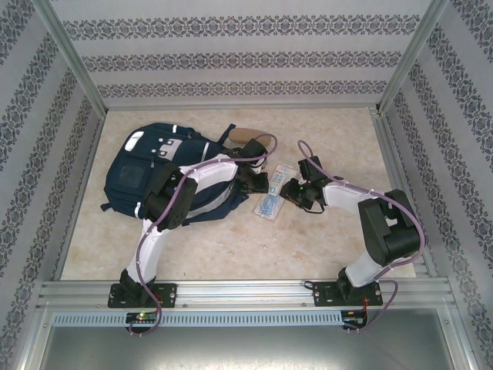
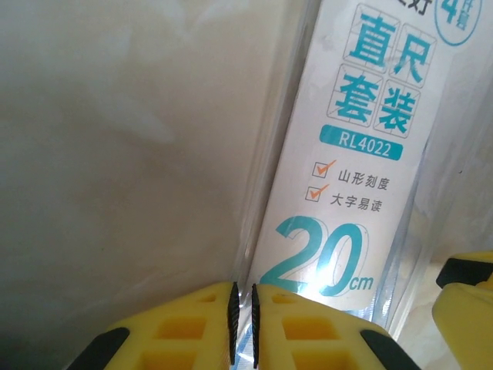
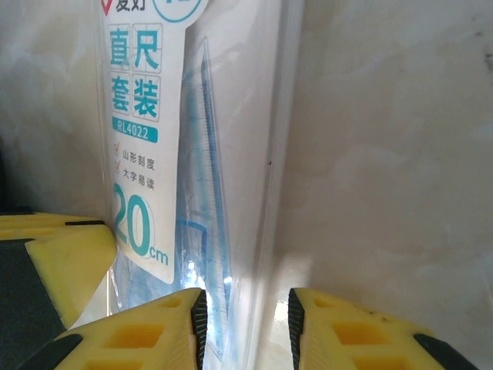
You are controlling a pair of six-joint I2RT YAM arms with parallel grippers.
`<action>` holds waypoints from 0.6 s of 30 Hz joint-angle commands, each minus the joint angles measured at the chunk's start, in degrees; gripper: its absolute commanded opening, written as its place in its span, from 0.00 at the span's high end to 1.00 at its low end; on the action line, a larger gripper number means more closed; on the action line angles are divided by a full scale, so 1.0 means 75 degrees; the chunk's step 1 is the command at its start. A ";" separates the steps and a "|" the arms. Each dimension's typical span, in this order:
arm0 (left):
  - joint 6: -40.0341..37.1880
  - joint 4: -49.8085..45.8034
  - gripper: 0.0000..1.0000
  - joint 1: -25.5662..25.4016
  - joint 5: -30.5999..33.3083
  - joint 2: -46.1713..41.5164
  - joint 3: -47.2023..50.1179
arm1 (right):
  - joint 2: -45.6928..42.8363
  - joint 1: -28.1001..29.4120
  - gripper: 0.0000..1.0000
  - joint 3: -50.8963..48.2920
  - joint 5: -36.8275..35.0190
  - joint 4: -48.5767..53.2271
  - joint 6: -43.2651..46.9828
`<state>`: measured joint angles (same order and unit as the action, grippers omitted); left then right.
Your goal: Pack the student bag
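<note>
1. Yellow-padded left gripper is almost closed, pinching the clear edge of the ruler pack — probably to peel it off the table.
2. Beside it, the right gripper stands part open, straddling the opposite edge unclamped — seemingly to steady it.
3. Beyond, left, the bag lies flat, awaiting contents.

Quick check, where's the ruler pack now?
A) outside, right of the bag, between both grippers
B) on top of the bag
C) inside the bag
A: the ruler pack sits right of the student bag, between the left gripper and the right gripper.
</note>
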<state>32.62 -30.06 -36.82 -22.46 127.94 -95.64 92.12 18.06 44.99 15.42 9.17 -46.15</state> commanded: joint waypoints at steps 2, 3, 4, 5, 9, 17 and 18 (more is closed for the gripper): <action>-0.0002 -0.0508 0.84 -0.0083 0.0191 0.0232 0.0253 | 0.0311 -0.0094 0.63 -0.0035 0.0073 0.0047 0.0141; 0.0016 -0.0492 0.84 -0.0083 0.0170 0.0233 0.0253 | 0.0431 -0.0086 0.63 -0.0015 0.0173 -0.0089 0.0110; 0.0010 -0.0478 0.84 -0.0086 0.0138 0.0239 0.0258 | 0.0529 -0.0067 0.63 0.0016 0.0249 -0.0212 0.0085; 0.0021 -0.0468 0.84 -0.0085 0.0129 0.0241 0.0256 | 0.0598 -0.0042 0.63 0.0046 0.0321 -0.0290 0.0078; 0.0004 -0.0417 0.84 -0.0092 0.0031 0.0246 0.0269 | 0.0862 0.0081 0.64 0.0282 0.0790 -0.0660 0.0060; -0.0025 -0.0444 0.84 -0.0098 -0.0087 0.0335 0.0213 | 0.0774 0.0435 0.64 0.0670 0.1395 -0.1088 -0.0009; -0.0036 -0.0444 0.84 -0.0104 -0.0095 0.0339 0.0203 | 0.0762 0.0478 0.64 0.0714 0.1426 -0.1093 -0.0021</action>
<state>32.62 -29.98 -36.80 -22.72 127.94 -95.59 97.60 19.99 48.07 21.34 5.69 -46.24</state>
